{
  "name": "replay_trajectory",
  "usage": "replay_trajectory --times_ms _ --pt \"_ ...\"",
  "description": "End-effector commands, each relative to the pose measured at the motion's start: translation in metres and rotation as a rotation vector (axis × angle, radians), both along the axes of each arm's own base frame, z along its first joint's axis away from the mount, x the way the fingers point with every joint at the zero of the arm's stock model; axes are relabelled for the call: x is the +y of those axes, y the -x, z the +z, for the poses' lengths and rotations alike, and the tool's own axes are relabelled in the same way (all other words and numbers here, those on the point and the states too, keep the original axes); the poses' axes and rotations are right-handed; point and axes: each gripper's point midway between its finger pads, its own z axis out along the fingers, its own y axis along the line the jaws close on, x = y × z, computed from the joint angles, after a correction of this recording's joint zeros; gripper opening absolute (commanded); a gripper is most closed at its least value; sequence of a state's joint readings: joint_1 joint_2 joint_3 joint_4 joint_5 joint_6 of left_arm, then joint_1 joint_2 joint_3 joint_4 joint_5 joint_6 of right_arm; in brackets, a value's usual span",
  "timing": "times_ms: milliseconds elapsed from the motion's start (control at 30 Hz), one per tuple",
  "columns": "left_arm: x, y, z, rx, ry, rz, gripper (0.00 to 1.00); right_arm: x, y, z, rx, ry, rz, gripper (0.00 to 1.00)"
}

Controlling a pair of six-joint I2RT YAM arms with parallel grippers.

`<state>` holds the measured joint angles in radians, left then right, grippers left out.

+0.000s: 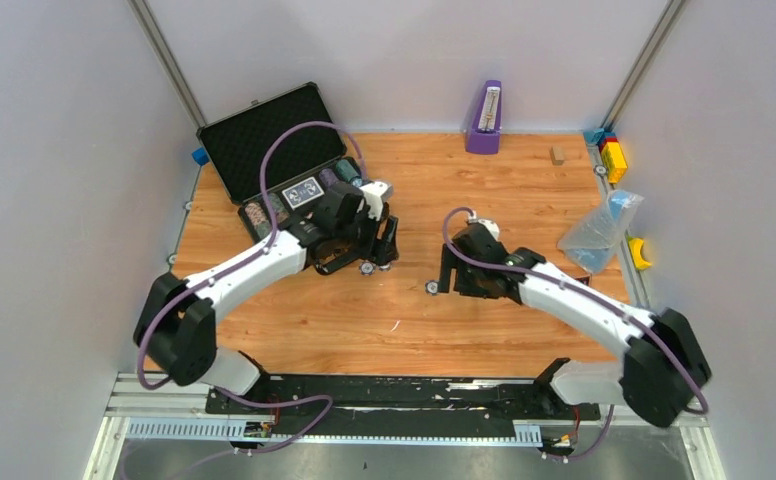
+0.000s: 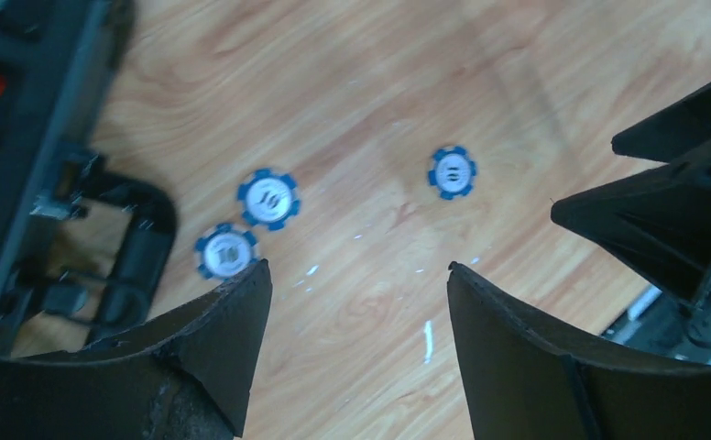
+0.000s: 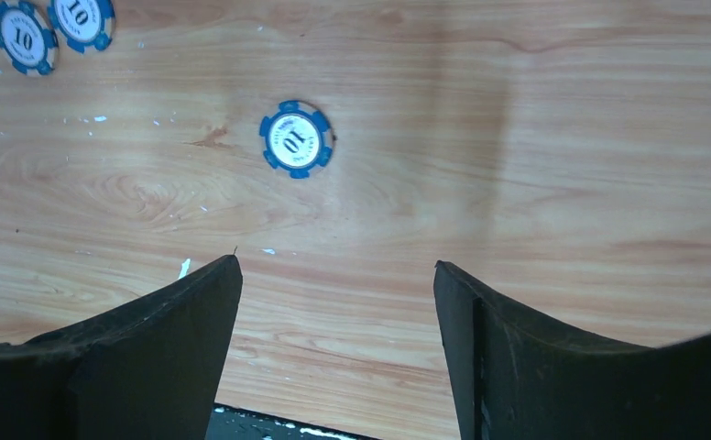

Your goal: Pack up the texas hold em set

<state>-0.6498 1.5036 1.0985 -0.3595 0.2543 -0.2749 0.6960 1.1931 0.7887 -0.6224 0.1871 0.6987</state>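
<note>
The dark grey case (image 1: 264, 140) lies open at the back left, with chip rolls and a card deck (image 1: 304, 190) in its tray. Three blue-and-white poker chips lie loose on the wood. Two of them (image 2: 268, 198) (image 2: 226, 252) sit beside the case's black handle (image 2: 141, 247), just ahead of my left gripper (image 2: 359, 268), which is open and empty. The third chip (image 3: 298, 139) lies apart, ahead of my right gripper (image 3: 336, 264), also open and empty. From above, the left gripper (image 1: 372, 252) and right gripper (image 1: 445, 272) face each other mid-table, the lone chip (image 1: 431, 289) between them.
A purple metronome (image 1: 484, 118) stands at the back centre, a small wooden block (image 1: 557, 154) to its right. Coloured toy blocks (image 1: 614, 155) and a clear plastic bag (image 1: 599, 232) lie along the right edge. Grey walls enclose the table.
</note>
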Motion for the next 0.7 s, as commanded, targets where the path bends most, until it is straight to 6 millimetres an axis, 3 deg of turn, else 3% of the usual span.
replay_trajectory --times_ms 0,33,133,167,200,233,300,533,667 --pt "0.048 -0.024 -0.002 -0.158 -0.066 0.208 0.79 0.039 -0.012 -0.003 0.103 -0.048 0.136 0.77" --pt "0.055 -0.026 0.007 -0.207 -0.067 0.233 0.79 0.045 -0.013 -0.008 0.141 -0.061 0.156 0.77" --pt "0.088 -0.026 0.003 -0.295 -0.132 0.336 0.8 0.059 -0.023 -0.017 0.203 -0.079 0.207 0.79" --pt "0.093 -0.024 0.014 -0.334 -0.116 0.351 0.8 0.062 -0.026 -0.02 0.216 -0.074 0.213 0.79" --pt "0.1 -0.022 0.009 -0.353 -0.122 0.369 0.81 0.063 -0.028 -0.025 0.239 -0.062 0.213 0.79" --pt "0.104 -0.019 0.021 -0.391 -0.096 0.378 0.81 0.063 -0.031 -0.028 0.254 -0.048 0.21 0.79" --pt "0.113 -0.009 0.022 -0.431 -0.072 0.391 0.82 0.062 -0.036 -0.036 0.288 -0.012 0.2 0.77" --pt "0.125 0.004 0.049 -0.59 0.077 0.43 0.82 0.06 -0.045 -0.064 0.348 0.06 0.157 0.7" --pt "0.133 0.013 0.052 -0.627 0.122 0.452 0.82 0.053 -0.043 -0.079 0.38 0.104 0.129 0.69"
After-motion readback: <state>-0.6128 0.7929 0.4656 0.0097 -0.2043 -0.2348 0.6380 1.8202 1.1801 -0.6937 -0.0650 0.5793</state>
